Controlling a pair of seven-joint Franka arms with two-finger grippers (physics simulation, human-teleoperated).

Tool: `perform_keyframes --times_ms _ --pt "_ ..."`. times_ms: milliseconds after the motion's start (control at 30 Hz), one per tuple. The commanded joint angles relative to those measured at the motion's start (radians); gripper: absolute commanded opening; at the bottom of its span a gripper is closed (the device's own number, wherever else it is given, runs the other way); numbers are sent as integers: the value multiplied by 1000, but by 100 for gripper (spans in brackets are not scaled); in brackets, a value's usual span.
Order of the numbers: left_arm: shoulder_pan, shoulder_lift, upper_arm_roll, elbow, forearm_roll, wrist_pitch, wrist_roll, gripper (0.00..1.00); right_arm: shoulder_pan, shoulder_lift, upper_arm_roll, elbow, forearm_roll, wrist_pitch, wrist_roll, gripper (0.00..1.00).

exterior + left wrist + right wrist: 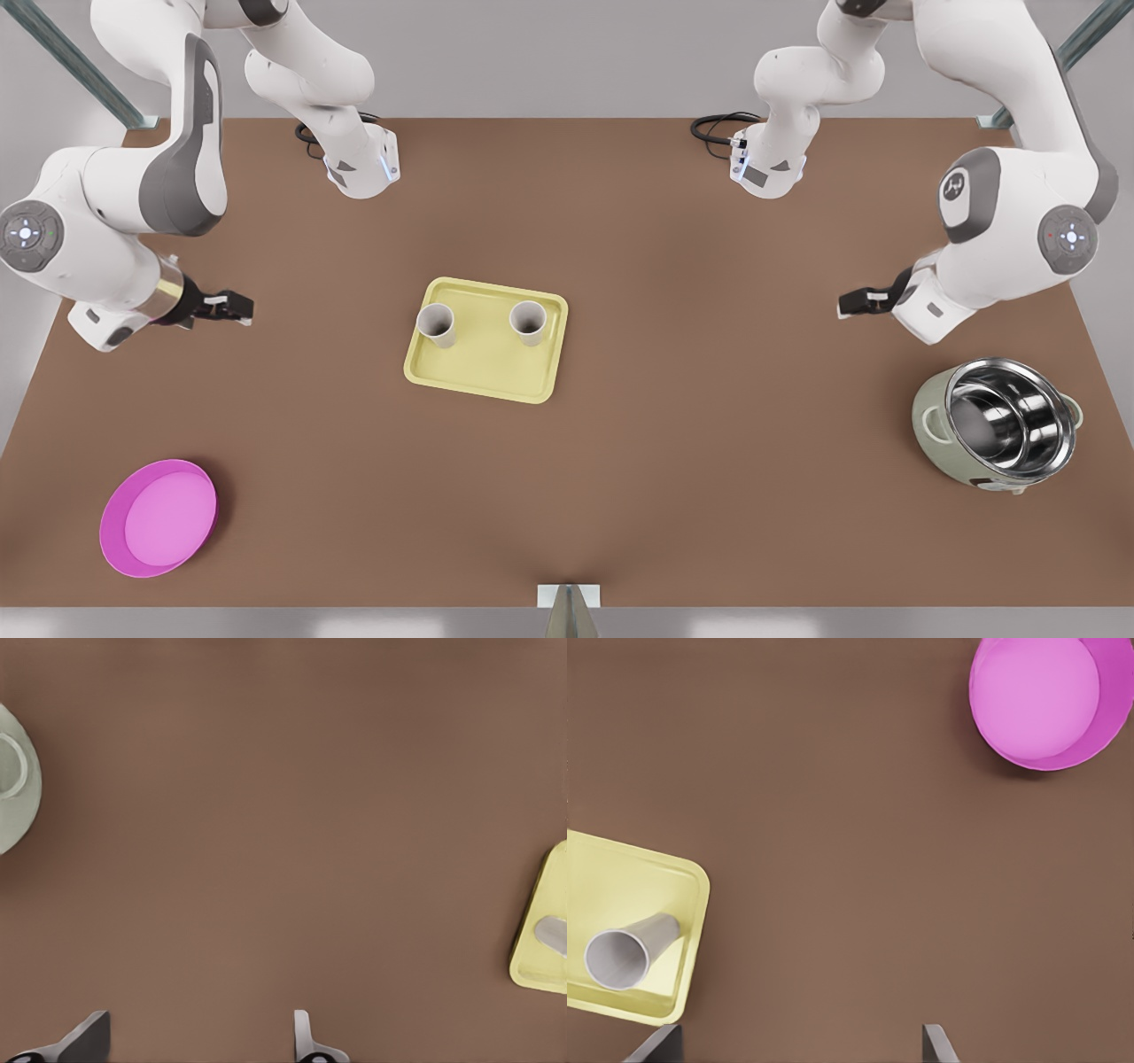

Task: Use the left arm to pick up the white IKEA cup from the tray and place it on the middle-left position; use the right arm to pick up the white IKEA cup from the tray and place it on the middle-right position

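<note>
Front view, left to right. At seven o'clock on the brown bench [673, 399], a round magenta dish [158, 518]. At nine o'clock, the right hand [244, 307] on its brass-banded wrist, high over bare bench, pointed toward three o'clock at the tray; fingers [660, 1047] spread wide in the right wrist view, nothing between them. At centre, the pale yellow tray [483, 377], turned a little askew. Inside it, toward its twelve-o'clock edge, the first cup [437, 324] by the nine-o'clock corner and the second cup [529, 322] toward three o'clock, both white, upright, mouths up, well apart from each other. At three o'clock, the left hand [846, 306] on its plain white block, likewise high over bare bench and pointed toward nine o'clock at the tray; fingers [306, 1041] parted wide in the left wrist view, gripping nothing. Both hands well apart from tray and cups. At four o'clock, a pale green pot [997, 425] with a shiny steel bowl inside, near the left arm.
</note>
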Motion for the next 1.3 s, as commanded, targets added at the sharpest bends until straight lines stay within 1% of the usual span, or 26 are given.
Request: perform_keyframes --times_ms 0,67,100,167,200,233,267,333,367,433,500,567,600,667,733,800,833,967,1000,1167,1233,1267 --pt "-11 3 3 4 -8 175 19 100 0 -1 0 0 -1 124 -81 100" --pt "-11 3 3 5 -19 166 19 100 1 -1 2 2 -4 124 -95 100" --pt "-28 27 2 4 -20 167 14 100 1 -1 5 2 -2 124 -93 100" --pt "-209 104 2 2 -11 213 -29 100 6 -1 8 2 -2 131 -79 100" --pt "-319 158 2 2 -8 284 -139 100 26 11 11 2 -2 136 -76 100" --pt "-402 176 2 10 -5 308 -260 100 55 14 12 2 1 139 -70 100" --pt "-442 199 2 13 -3 340 -340 100 98 23 12 0 -1 151 0 100" --pt "-537 250 2 19 44 380 -490 100 217 62 14 -1 1 190 40 100" --pt "-566 256 2 20 49 413 -529 100 267 68 14 -4 1 216 101 100" --pt "-586 273 2 22 66 423 -575 100 313 86 14 -8 1 216 184 100" --pt "-629 290 2 22 95 457 -641 100 319 76 28 -43 53 199 183 100" --pt "-680 325 2 17 95 500 -719 100 322 30 45 -141 53 200 236 99" --pt "-692 348 2 14 86 528 -742 100 322 2 68 -204 54 219 267 99" --pt "-710 377 0 8 81 531 -751 100 323 -19 85 -270 82 245 290 99" --pt "-741 388 -1 -41 43 587 -785 100 323 -21 100 -334 82 331 292 100" --pt "-750 388 -1 -55 34 617 -797 100 323 -10 103 -394 82 415 290 100" --pt "-753 389 -1 -44 14 647 -800 100 323 36 104 -396 82 434 290 100" --pt "-773 420 -1 -9 15 690 -819 100 320 77 106 -429 71 529 290 100" --pt "-776 442 -1 17 20 690 -819 100 313 71 106 -452 71 529 289 100" --pt "-798 494 -1 23 29 745 -817 100 291 70 98 -488 71 543 280 100" --pt "-810 503 -1 23 30 745 -822 100 287 70 98 -570 70 635 278 100" --pt "-816 504 -1 22 30 747 -825 100 273 71 98 -586 70 636 278 100"
